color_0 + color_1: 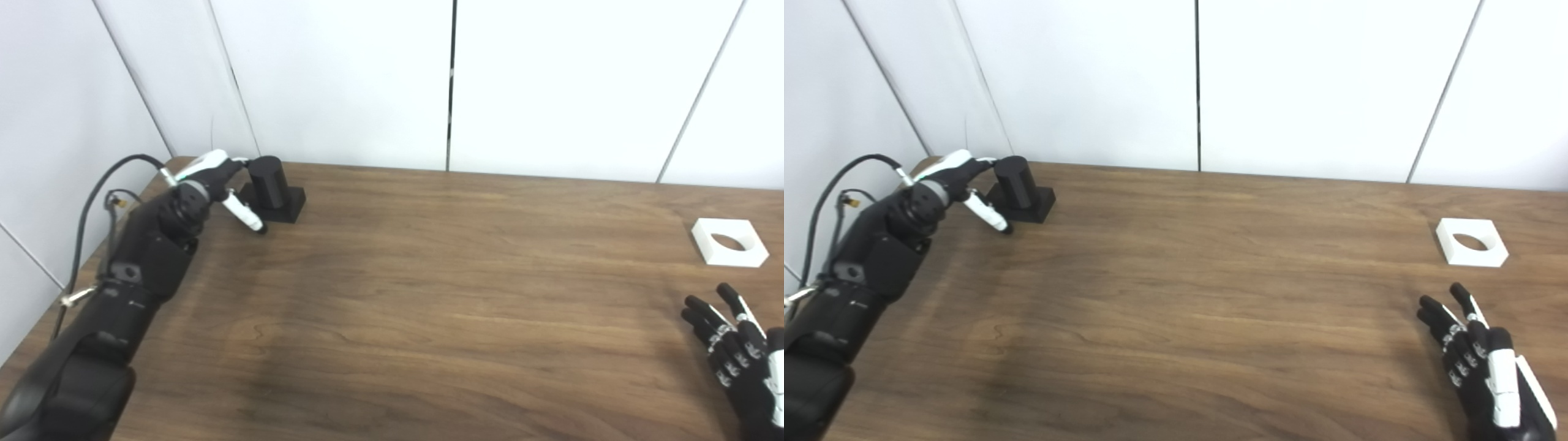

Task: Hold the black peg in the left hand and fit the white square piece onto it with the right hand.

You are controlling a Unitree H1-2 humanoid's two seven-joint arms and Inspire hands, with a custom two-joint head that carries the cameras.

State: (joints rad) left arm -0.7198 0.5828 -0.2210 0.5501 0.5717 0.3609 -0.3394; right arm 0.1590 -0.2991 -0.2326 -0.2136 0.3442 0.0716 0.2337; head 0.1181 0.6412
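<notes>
The black peg point(271, 187), a short cylinder on a square black base, stands upright at the table's far left corner. My left hand point(211, 184) is right beside it on its left, fingers apart, one fingertip by the peg's top and the thumb reaching down in front of the base; it does not hold the peg. The white square piece point(729, 242) with a round hole lies flat at the far right of the table. My right hand point(1476, 349) hovers open nearer the front, a short way from the piece, fingers stretched toward it.
The brown wooden table point(429, 294) spans the view, with white wall panels point(367, 79) close behind it. A black cable point(92, 196) loops over my left arm near the table's left edge.
</notes>
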